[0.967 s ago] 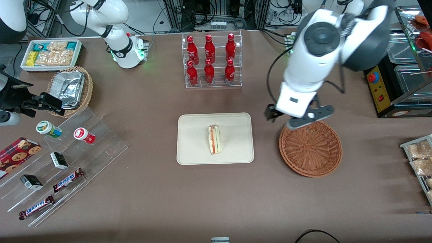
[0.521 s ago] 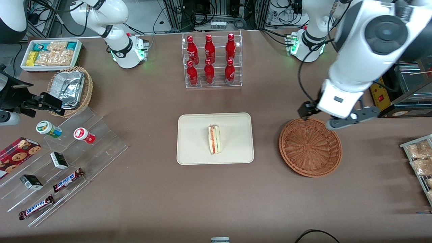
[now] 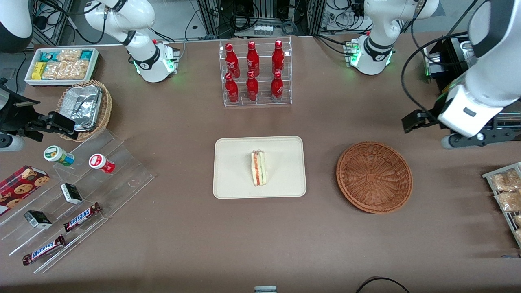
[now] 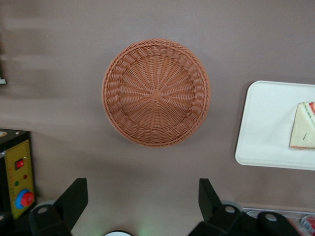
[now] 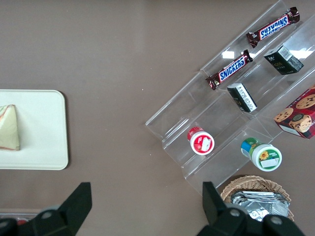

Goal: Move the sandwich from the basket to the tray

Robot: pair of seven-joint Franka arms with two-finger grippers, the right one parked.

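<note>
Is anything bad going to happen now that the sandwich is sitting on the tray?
Probably not much. The sandwich stands on its edge in the middle of the tray, so a bump to the table might tip it over. The gripper is open, holds nothing and hangs high, away from the basket toward the working arm's end of the table. That end is crowded with a black control box and packets on a rack, so a careless swing could hit them.

The sandwich is white bread with red and green filling stripes, on a plain cream-white tray. The basket is reddish-brown weave, radiating from its centre. The desk is dull brown. The end effector, above the working arm's end, has black fingers, spread wide.
</note>
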